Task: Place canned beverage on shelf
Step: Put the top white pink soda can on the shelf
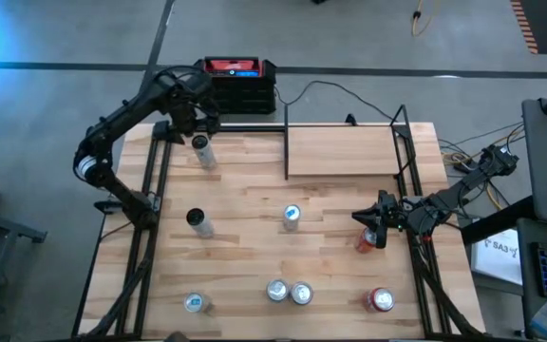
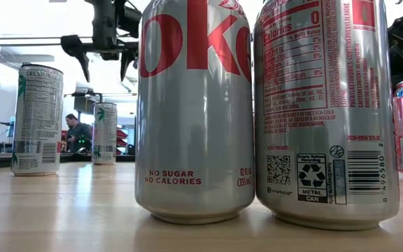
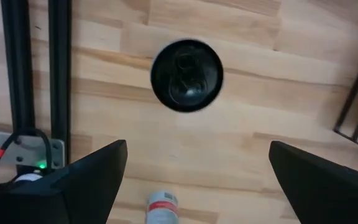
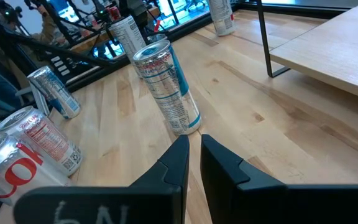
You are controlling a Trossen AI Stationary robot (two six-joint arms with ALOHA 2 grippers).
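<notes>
My left gripper (image 1: 200, 122) hangs at the table's far left with its jaws spread wide and empty. Directly below them stands a black-topped can (image 3: 186, 75), upright, lid facing the left wrist camera; its long axis runs vertical, in line with my approach, so I judge the coming move to be a straight descent to bracket the can between the fingers (image 3: 86, 180). In the high view a can (image 1: 202, 150) stands on the table just nearer than that gripper. The shelf (image 1: 345, 150) lies to the right of this can, at the far side, with nothing on it. My right gripper (image 1: 376, 220) waits near the right edge, jaws pressed together, empty. The left arm is clearly the one nearer the black-topped can.
</notes>
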